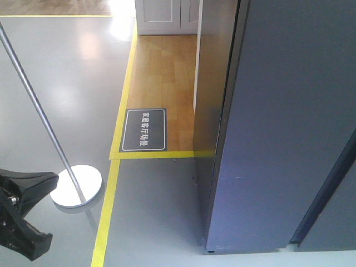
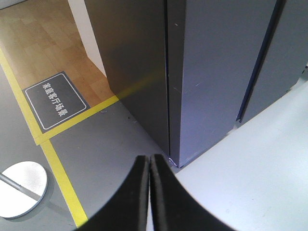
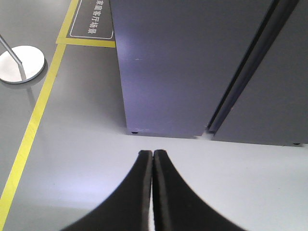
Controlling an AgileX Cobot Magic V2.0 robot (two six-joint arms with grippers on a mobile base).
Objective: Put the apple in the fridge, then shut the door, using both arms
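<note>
Grey floor with yellow tape (image 1: 105, 222) runs past the fridge (image 1: 278, 139), whose door (image 2: 216, 72) is closed. No apple shows. Both my left gripper (image 2: 149, 161) and right gripper (image 3: 152, 156) have fingers pressed together, holding nothing.

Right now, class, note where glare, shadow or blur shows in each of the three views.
Front view: window glare washes the glossy grey floor at top left; left wrist view: the shut black left gripper looks soft-edged; right wrist view: a pale sheen lies on the dark grey fridge, with the shut black right gripper below it.
</note>
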